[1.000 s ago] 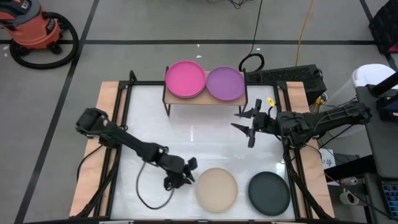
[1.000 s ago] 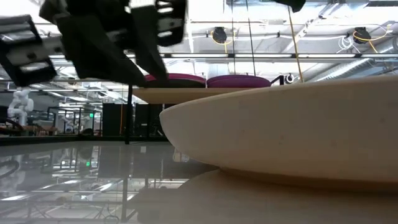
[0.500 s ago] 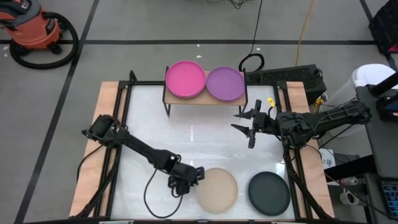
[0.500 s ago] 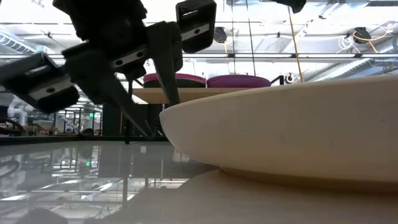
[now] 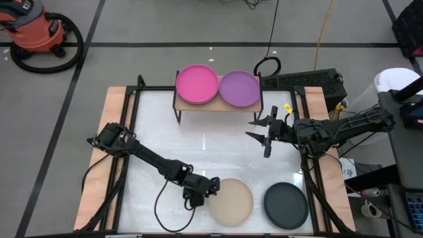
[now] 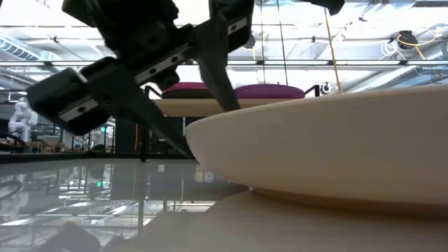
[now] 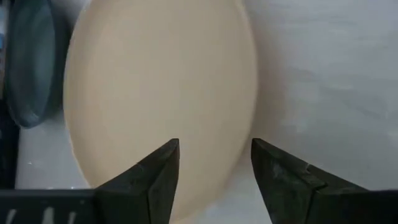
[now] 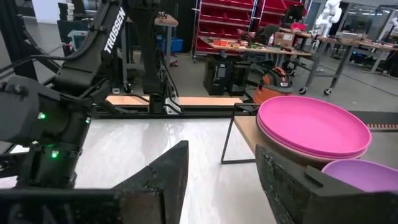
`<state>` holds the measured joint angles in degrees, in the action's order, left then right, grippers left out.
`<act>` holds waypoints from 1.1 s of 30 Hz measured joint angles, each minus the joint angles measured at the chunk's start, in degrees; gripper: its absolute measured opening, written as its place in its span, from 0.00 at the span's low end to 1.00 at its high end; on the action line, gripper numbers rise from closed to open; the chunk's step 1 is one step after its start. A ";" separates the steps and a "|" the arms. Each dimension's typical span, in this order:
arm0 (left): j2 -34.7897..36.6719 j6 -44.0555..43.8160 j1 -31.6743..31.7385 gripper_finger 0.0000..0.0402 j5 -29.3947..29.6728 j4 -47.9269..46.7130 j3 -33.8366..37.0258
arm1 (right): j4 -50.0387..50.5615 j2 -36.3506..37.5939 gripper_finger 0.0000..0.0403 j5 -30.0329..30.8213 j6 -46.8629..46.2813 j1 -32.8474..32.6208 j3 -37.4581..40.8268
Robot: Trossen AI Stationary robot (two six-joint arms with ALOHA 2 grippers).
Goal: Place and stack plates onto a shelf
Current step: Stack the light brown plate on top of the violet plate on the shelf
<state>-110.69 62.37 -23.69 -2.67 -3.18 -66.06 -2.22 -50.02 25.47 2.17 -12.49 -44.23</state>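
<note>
**Left pincer spread at the rim of the beige plate**

At the near edge of the glossy white tabletop (image 5: 198, 142) lies a round, flat, matte beige plate (image 5: 231, 201), flat on the surface. The left pincer (image 5: 210, 187) sits at this plate's left rim with its two dark fingers spread apart. In the left wrist view one fingertip (image 7: 163, 163) lies over the plate's face while the other is just outside the rim, over bare tabletop, so the edge lies between them; whether either finger touches the plate cannot be told. In the low view the fingers slant down to the plate's edge.

Just to the right of the beige plate, not touching it, rests a round dark grey plate (image 5: 286, 204).

At the far side stands the small shelf (image 5: 218, 106) with a light wooden top on thin black legs. On it sit a hot pink plate (image 5: 196, 84), topping a small stack, and beside it a purple plate (image 5: 239, 88).

The right pincer (image 5: 259, 130) hovers in front of the shelf's right end, spread and holding nothing.
</note>
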 joint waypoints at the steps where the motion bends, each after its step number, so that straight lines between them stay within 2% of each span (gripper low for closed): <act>1: -0.62 0.34 0.34 0.50 -0.29 1.03 -0.07 | 0.10 0.00 0.42 0.00 0.00 0.00 0.00; 4: -2.12 0.72 0.60 0.46 -0.27 0.80 0.07 | 0.28 -0.02 0.42 0.00 0.00 0.00 0.00; 7: -3.29 1.07 1.19 0.38 -0.19 1.88 -0.04 | 0.45 -0.02 0.42 0.00 -0.24 0.00 0.00; 13: -1.89 -0.52 1.61 0.07 3.87 1.15 0.13 | 0.66 -0.02 0.42 -0.02 -0.52 0.00 0.00; 14: -0.91 -1.42 1.67 0.04 4.43 1.33 0.06 | 0.70 -0.01 0.42 -0.02 -0.54 0.00 0.00; 17: 2.18 -1.13 1.67 0.03 7.18 0.14 0.00 | 0.60 -0.02 0.42 -0.02 -0.55 0.00 0.00; 24: 12.22 3.45 4.12 0.03 18.08 -5.25 0.04 | -1.05 2.07 0.42 -0.07 -0.07 0.00 0.00; 30: 20.17 10.99 14.42 0.03 19.52 -5.11 0.02 | -6.34 4.82 0.42 -0.28 1.45 -0.68 0.00; 33: 20.95 17.20 21.66 0.03 19.53 -0.46 -0.34 | -9.58 5.78 0.42 -0.37 3.98 -1.69 0.00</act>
<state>-89.73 79.57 -2.04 16.86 -3.64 -66.40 -11.81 -44.24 25.11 6.16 -14.18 -44.23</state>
